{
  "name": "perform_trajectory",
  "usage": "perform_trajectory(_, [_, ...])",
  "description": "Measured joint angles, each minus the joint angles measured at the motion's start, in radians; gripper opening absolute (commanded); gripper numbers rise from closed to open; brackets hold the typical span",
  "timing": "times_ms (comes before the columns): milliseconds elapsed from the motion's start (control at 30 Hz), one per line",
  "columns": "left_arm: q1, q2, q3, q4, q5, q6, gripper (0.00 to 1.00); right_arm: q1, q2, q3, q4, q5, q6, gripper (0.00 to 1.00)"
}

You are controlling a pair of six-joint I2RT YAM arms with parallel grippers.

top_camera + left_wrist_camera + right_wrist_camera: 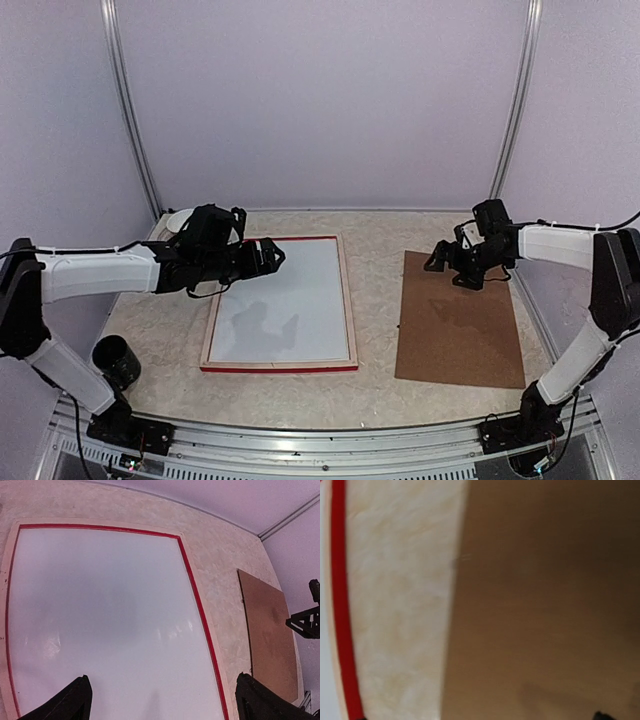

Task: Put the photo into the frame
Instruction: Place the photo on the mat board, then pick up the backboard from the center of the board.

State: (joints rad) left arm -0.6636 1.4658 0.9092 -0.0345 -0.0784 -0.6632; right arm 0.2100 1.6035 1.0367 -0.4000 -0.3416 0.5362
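The frame [346,290] lies back-up on the table left of centre, pale wood rim up and a red edge along its near side. Inside it lies the photo [290,300], plain white back up, filling the opening. In the left wrist view the photo [100,610] is ringed by the frame's thin red line [193,580]. My left gripper [268,257] hovers over the frame's far left part; its gripper [162,677] is open with only the white sheet below. My right gripper [455,268] is open above the far end of the brown board, holding nothing.
A brown backing board [460,320] lies flat right of the frame, also filling the right part of the blurred right wrist view [545,605]. A black cylinder [115,357] stands by the left arm's base. A white round object [177,221] sits at the back left. Walls close the sides.
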Motion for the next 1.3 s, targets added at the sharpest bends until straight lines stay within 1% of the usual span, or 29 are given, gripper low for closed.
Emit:
perform_trajectory(300, [-0.099, 0.239, 0.233, -0.011, 0.093, 0.076, 0.99, -0.237, -0.117, -0.121, 0.010, -0.008, 0.008, 0.98])
perform_trajectory(433, [-0.139, 0.326, 0.311, -0.031, 0.126, 0.108, 0.99, -0.304, -0.142, -0.156, 0.010, 0.011, 0.008, 0.98])
perform_trajectory(700, [-0.210, 0.442, 0.468, -0.075, 0.199, 0.169, 0.99, -0.381, -0.192, -0.213, 0.009, 0.093, 0.027, 0.97])
perform_trajectory(833, [-0.230, 0.481, 0.540, -0.091, 0.233, 0.194, 0.99, -0.430, -0.196, -0.240, 0.010, 0.114, 0.038, 0.97])
perform_trajectory(967, [-0.252, 0.539, 0.620, -0.108, 0.262, 0.216, 0.99, -0.452, -0.196, -0.270, 0.014, 0.127, 0.049, 0.97])
perform_trajectory(1133, [-0.271, 0.624, 0.690, -0.131, 0.307, 0.229, 0.99, -0.466, -0.196, -0.293, 0.027, 0.148, 0.060, 0.97])
perform_trajectory(1300, [-0.283, 0.678, 0.726, -0.155, 0.334, 0.245, 0.99, -0.491, -0.206, -0.305, 0.031, 0.175, 0.061, 0.97])
